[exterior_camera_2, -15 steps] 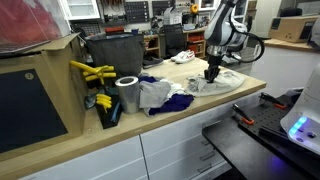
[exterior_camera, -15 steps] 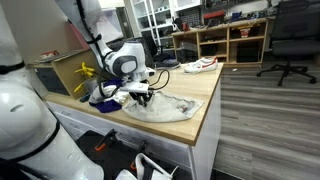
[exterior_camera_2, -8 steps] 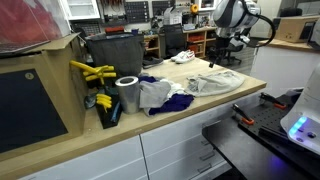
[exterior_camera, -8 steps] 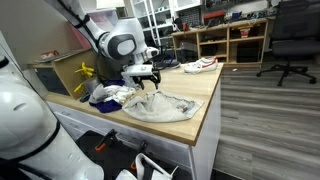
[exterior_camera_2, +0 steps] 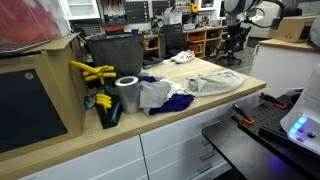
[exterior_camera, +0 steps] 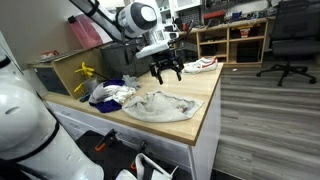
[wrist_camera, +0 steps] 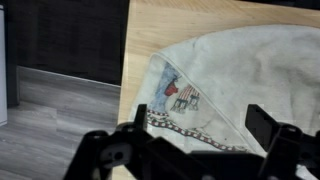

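Black fingers (wrist_camera: pixel 268 125) of my gripper (exterior_camera: pixel 166 70) stand wide and empty, hanging above the pale cloth (exterior_camera: pixel 160 105). It lies spread flat mid-frame on the wooden table (exterior_camera: pixel 205 110), printed patch up. The clothes heap (exterior_camera: pixel 112 95) to its left is blurred, and the wrist view shows both my fingertips.

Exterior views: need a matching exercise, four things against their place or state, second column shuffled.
Things: 1 gripper; 2 pale cloth; 3 grey roll; 4 black bin.
States: a spread flat on the counter; b upright beside the heap of clothes; c open, in the air, empty; d at the back, behind the roll.
Pairs: 1-c; 2-a; 3-b; 4-d.
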`<action>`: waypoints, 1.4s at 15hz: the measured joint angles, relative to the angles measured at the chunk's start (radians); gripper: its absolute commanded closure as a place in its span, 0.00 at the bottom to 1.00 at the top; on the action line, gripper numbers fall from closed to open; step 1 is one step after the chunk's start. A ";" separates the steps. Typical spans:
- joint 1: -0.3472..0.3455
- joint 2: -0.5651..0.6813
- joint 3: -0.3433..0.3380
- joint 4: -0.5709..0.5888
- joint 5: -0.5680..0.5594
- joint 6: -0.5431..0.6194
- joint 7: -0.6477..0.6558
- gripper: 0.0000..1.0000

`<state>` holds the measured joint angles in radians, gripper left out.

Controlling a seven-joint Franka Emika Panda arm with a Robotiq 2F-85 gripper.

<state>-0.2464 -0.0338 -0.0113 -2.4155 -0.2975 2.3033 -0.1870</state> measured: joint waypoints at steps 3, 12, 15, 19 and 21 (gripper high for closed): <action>0.036 0.098 -0.030 0.161 -0.014 -0.124 -0.002 0.00; 0.083 0.429 -0.062 0.514 -0.030 -0.292 -0.069 0.00; 0.081 0.516 -0.076 0.602 -0.037 -0.358 -0.109 0.00; 0.070 0.605 -0.078 0.713 -0.033 -0.503 -0.209 0.00; 0.063 0.641 -0.078 0.761 -0.033 -0.561 -0.250 0.00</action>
<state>-0.1834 0.6070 -0.0889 -1.6547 -0.3309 1.7420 -0.4373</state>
